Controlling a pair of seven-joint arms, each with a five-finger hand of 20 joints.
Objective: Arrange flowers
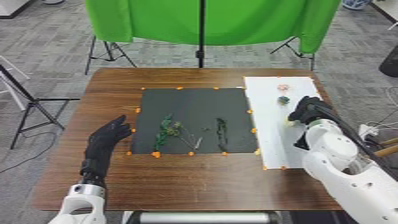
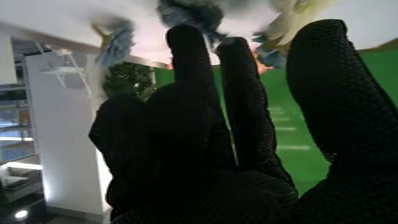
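Right hand [image 1: 311,109] loosely open at the blooms [image 1: 283,100] on the white sheet [image 1: 275,135], can't tell if touching any — left hand [image 1: 107,134] open, empty, beside the black mat [image 1: 191,105] — stems [image 1: 221,135] on mat.

Yellow bloom [image 1: 290,122]: right of black mat [image 1: 178,107], partly hidden by right hand [image 1: 308,109]
White sheet [image 1: 278,142]: right of mat, part under hand and arm hidden
Greenery [image 1: 164,131]: on mat, too small to tell kind
Pink bloom [image 1: 283,87]: right of mat, petals too small to tell
Blue bloom [image 2: 116,46]: blurred, wrist view
Green backdrop [image 1: 151,17]: beyond mat, top cut off
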